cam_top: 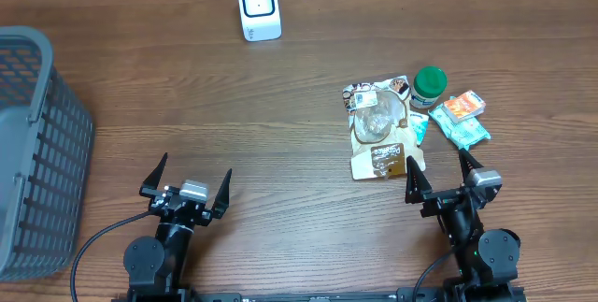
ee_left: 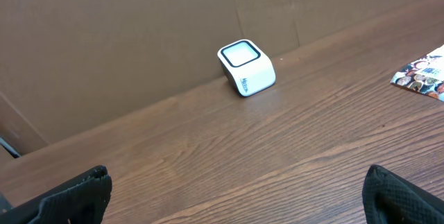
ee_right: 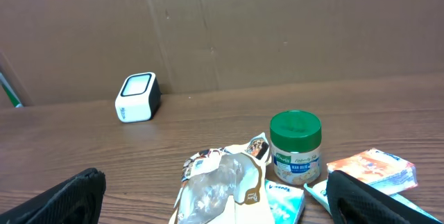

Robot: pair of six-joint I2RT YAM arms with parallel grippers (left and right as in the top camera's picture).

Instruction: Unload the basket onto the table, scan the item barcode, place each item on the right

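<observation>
Brown wooden table [cam_top: 280, 106] with dark grain. Plain brown cardboard wall [ee_left: 139, 30] standing along the far edge. Soft, even light.

White scanner [cam_top: 259, 7] upright at far edge; snack pouch [cam_top: 381, 129] flat.

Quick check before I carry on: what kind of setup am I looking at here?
Probably a mock checkout bench: a white barcode scanner on a wood table, packaged groceries including a green-lidded jar, and a grey mesh basket.
</observation>
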